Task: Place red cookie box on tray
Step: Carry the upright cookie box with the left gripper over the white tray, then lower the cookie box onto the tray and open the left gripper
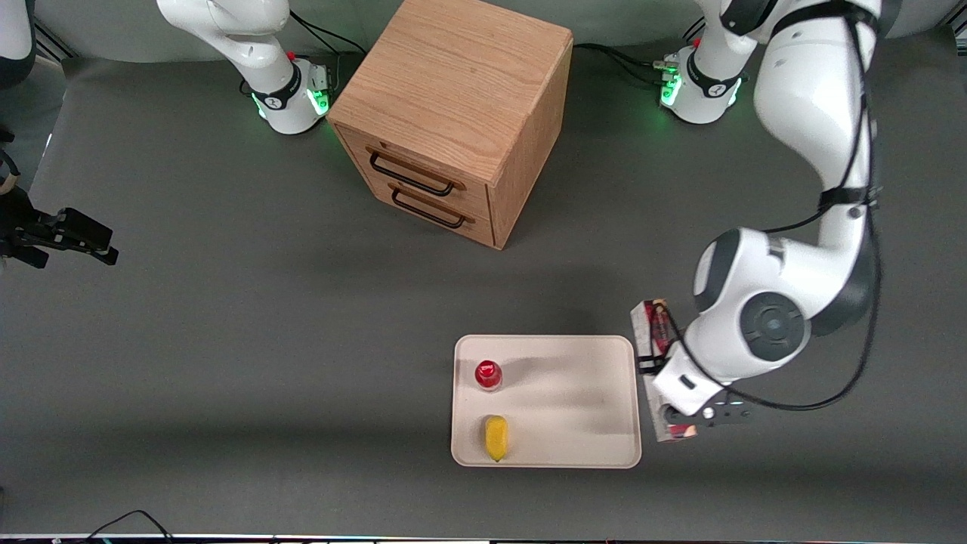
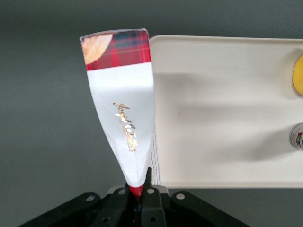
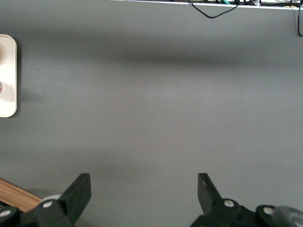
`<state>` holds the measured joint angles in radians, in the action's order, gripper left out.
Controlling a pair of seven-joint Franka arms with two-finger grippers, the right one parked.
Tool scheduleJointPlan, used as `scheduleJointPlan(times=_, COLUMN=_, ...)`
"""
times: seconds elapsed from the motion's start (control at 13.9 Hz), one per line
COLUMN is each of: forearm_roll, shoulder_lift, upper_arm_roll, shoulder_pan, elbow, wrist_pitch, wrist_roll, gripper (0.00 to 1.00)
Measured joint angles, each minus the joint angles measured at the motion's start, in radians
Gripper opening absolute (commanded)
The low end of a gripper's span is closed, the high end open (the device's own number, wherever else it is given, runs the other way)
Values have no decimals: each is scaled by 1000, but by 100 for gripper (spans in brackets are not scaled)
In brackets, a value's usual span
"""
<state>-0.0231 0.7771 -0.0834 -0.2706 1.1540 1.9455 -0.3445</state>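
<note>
Gripping red cookie box [image 2: 124, 99], pincer [image 2: 138, 201] beside tray [image 2: 227, 109].

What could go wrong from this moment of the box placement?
The gripper is shut on the red cookie box, gripping it near the middle, but the long carton may swing or slip. The box hangs beside the tray, just off its rim, and a low sideways move might catch that rim. On the tray, the red-capped bottle and the yellow object stand toward the parked arm's end; overshooting might knock them.
</note>
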Motion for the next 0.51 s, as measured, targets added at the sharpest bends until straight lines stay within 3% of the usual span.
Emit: scheduleJointPlan(times=0.51, forearm_roll=-28, shoulder_lift=154, upper_arm_roll=9, shoulder_pan=-49, elbow=-87, wrist_pitch=102, wrist_roll=-1, gripper=0)
